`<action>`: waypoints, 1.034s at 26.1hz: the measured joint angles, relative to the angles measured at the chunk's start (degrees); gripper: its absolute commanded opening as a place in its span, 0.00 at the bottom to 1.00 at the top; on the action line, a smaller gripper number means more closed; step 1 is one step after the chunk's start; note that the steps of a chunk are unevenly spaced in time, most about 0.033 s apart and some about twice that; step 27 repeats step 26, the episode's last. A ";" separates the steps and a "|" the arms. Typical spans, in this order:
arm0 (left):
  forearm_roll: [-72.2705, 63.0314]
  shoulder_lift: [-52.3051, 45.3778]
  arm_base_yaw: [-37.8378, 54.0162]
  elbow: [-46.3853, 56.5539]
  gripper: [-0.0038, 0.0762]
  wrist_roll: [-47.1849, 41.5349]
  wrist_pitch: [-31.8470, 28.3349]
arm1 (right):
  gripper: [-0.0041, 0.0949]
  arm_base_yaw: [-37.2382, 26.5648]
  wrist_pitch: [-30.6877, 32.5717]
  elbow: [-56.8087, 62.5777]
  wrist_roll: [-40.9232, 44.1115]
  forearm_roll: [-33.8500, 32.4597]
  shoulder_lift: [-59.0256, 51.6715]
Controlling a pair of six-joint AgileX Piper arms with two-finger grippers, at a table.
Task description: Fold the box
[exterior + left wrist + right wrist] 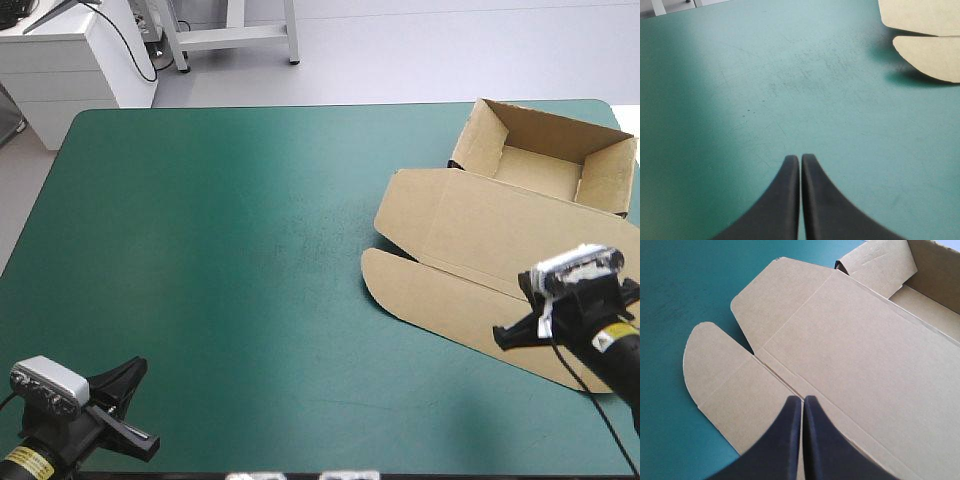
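- Box (470, 235): brown, on the right half of the table, partly made up. Also seen in right wrist view (850, 340), and just its edge in left wrist view (930, 57).
- Tray part (545, 165): walls up, open on top, sits by the far right corner of the table.
- Lid (500, 250): lies flat on the teal-green cover (220, 250), reaching from the tray twd the near side.
- Lid's left side has 2 flaps: an angled side flap (400, 200) and a rounded one (395, 280). Both look about flat; small notch betw them.
- Right gripper (515, 335): over the near right part of the lid. Black fingers pressed together to a point, only a hairline gap, nothing held. In its own view (803, 400) the tips sit above the crease where lid meets the rounded flap. Tips don't touch the board.
- Left gripper (125, 405): near left corner of the table, well apart from the box. Fingers closed tip to tip, empty (800, 159). Bare cover ahead of it; box flaps show far off ahead, twd the right.
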 measured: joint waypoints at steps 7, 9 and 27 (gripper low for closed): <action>-1.54 -5.20 0.00 1.97 0.04 0.12 0.34 | 0.04 0.00 -3.53 11.95 -1.16 -0.56 -18.85; -1.54 -6.19 0.00 1.97 0.04 0.12 0.34 | 0.04 0.00 -3.79 14.39 -0.28 -0.64 -24.06; -4.13 -10.74 0.00 4.66 0.04 0.59 0.38 | 0.02 0.00 -0.05 21.03 6.98 -0.45 -38.20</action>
